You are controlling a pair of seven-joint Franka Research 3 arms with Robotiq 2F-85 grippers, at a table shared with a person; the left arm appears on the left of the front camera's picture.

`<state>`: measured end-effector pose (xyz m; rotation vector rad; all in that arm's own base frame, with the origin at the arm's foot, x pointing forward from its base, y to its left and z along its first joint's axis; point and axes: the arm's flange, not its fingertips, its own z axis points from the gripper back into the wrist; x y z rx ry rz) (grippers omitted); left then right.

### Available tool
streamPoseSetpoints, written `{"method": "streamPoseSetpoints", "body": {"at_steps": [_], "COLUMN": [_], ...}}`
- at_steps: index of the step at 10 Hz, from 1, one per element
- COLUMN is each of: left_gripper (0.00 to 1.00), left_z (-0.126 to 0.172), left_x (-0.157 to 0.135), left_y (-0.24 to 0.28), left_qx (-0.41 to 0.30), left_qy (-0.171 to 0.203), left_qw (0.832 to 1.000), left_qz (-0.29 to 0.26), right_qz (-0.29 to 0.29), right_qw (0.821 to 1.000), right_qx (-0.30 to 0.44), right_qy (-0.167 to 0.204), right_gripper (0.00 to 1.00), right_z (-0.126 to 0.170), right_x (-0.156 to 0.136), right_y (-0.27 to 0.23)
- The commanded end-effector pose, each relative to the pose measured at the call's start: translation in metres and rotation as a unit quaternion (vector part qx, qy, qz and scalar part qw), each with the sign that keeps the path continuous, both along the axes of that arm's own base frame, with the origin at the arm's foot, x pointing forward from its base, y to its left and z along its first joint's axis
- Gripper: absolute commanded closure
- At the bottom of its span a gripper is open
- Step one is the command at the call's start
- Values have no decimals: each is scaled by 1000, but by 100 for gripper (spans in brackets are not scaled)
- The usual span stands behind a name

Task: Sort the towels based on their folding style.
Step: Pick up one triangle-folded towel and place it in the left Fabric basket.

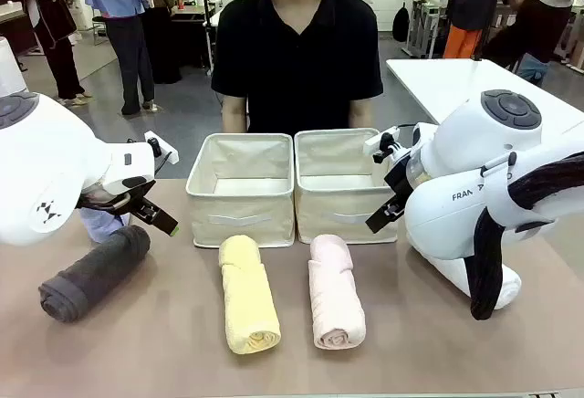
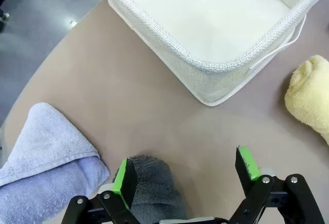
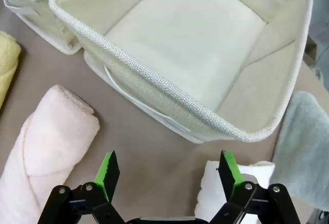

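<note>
Two bins: left bin (image 1: 239, 208) and right bin (image 1: 333, 208), side by side at the worktop's (image 1: 164, 352) far side, no towel in either.
Rolls: dark grey roll (image 1: 96, 272) on the robot's left; yellow roll (image 1: 248, 293) and pale pink roll (image 1: 335, 290) before the bins; white roll (image 3: 221, 196) near the right bin.
Folded: light blue towel (image 2: 46, 152) beside the dark grey roll; grey-green towel (image 3: 303, 142) beside the right bin.
Handling: light, soft terry that squashes; probably best pinched across a roll's middle so it stays wound.
Left end effector (image 2: 185, 175): jaws wide, holding nothing, tilted down over the dark grey roll's end.
Right end effector (image 3: 167, 172): jaws wide, holding nothing, low before the right bin, between the pale pink roll and the white roll.
</note>
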<state>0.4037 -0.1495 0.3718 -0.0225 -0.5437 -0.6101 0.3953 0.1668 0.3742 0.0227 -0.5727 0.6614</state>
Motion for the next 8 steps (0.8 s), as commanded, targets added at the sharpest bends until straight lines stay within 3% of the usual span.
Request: {"method": "streamPoseSetpoints", "body": {"at_steps": [1,8], "left_gripper": [0,0], "left_z": [0,0], "left_x": [0,0], "left_y": [0,0], "left_qx": [0,0], "left_qy": [0,0], "left_qw": [1000,1000], "left_qz": [0,0], "right_qz": [0,0], "right_qw": [1000,1000], "right_qx": [0,0], "right_qy": [0,0], "right_gripper": [0,0], "right_z": [0,0], "right_x": [0,0], "right_y": [0,0]}}
